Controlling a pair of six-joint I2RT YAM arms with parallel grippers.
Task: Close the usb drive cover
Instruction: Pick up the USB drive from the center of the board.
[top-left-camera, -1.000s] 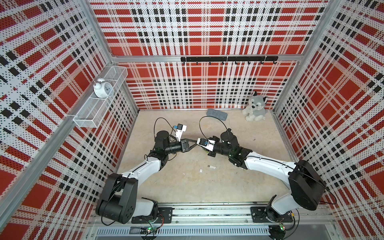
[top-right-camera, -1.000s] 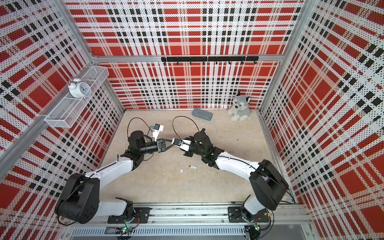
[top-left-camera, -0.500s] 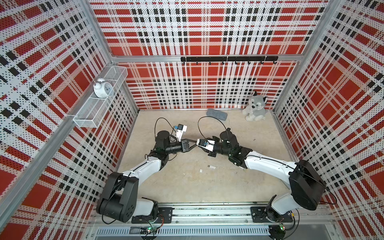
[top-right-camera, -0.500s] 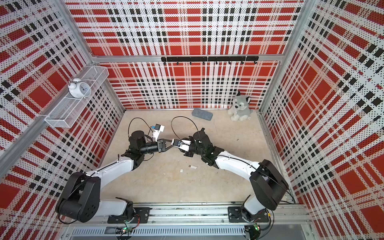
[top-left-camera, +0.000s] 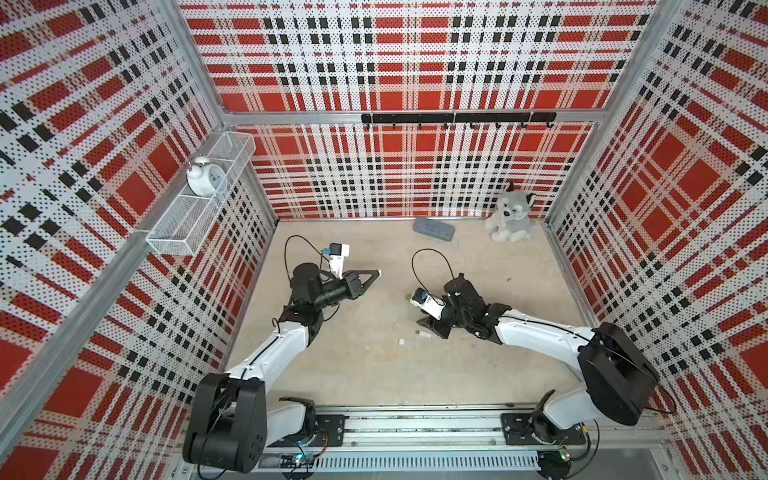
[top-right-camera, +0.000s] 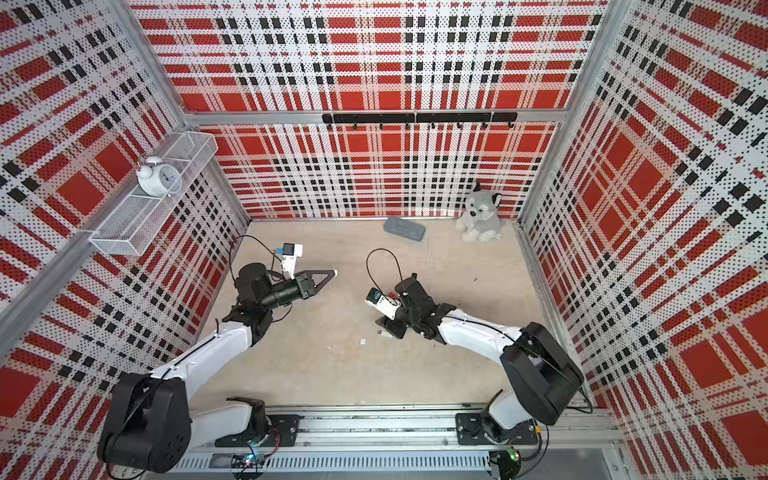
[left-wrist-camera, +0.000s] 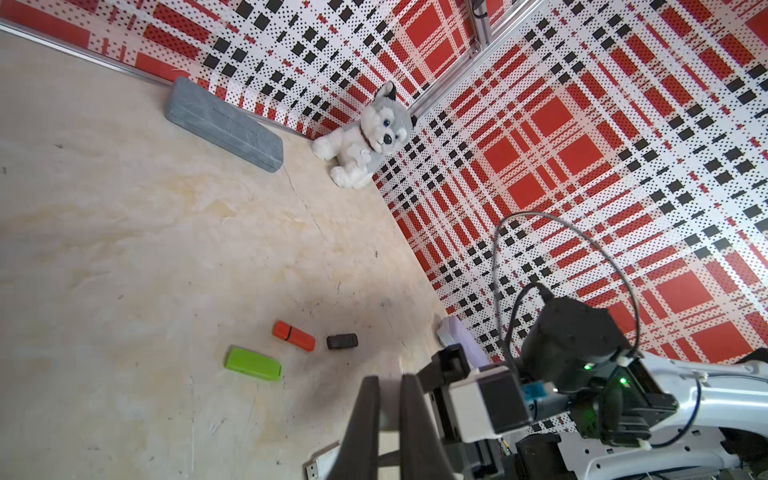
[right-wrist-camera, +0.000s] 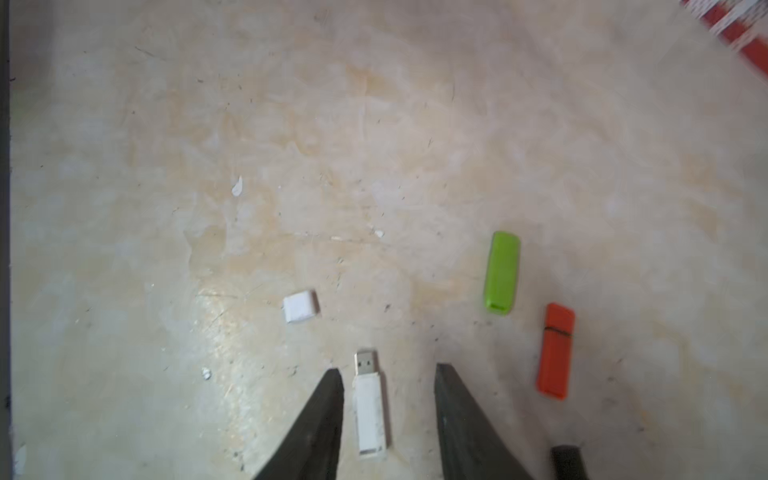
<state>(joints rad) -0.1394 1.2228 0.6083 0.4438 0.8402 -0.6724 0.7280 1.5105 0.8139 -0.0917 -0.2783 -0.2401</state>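
**White USB Drive Lies Uncapped Between the Right Gripper's Fingers**

The white usb drive (right-wrist-camera: 370, 409) lies flat on the pale table (right-wrist-camera: 124, 166). Its shiny metal plug is bare and points away from the arm. The right gripper (right-wrist-camera: 388, 372) is low over it, with its two fingers spread apart. The drive sits in the gap between them. One finger is just beside the drive and the other is farther off. Neither finger squeezes it, so this gripper is loose and grips nothing.

The white cap (right-wrist-camera: 300, 306) lies by itself on the table. It is near the plug end of the drive but does not touch it. The cover is not on yet.

A green drive (right-wrist-camera: 502, 272) and an orange drive (right-wrist-camera: 557, 351) lie off to one side, near each other. In the left wrist view a small black piece (left-wrist-camera: 342, 341) lies just beside the orange one.

The left gripper (top-left-camera: 371, 276) is well apart from the right arm, closer to the left wall. It points toward the middle of the table. Its fingers are slightly apart, closed on a small white thing at their tips. It is too blurry to tell what the tiny thing pinched there is.

By the back wall sit a grey case (top-left-camera: 433, 228) and a toy husky (top-left-camera: 509, 218). A white clock (top-left-camera: 205, 178) stands in a wire basket (top-left-camera: 183, 232) on the left wall.
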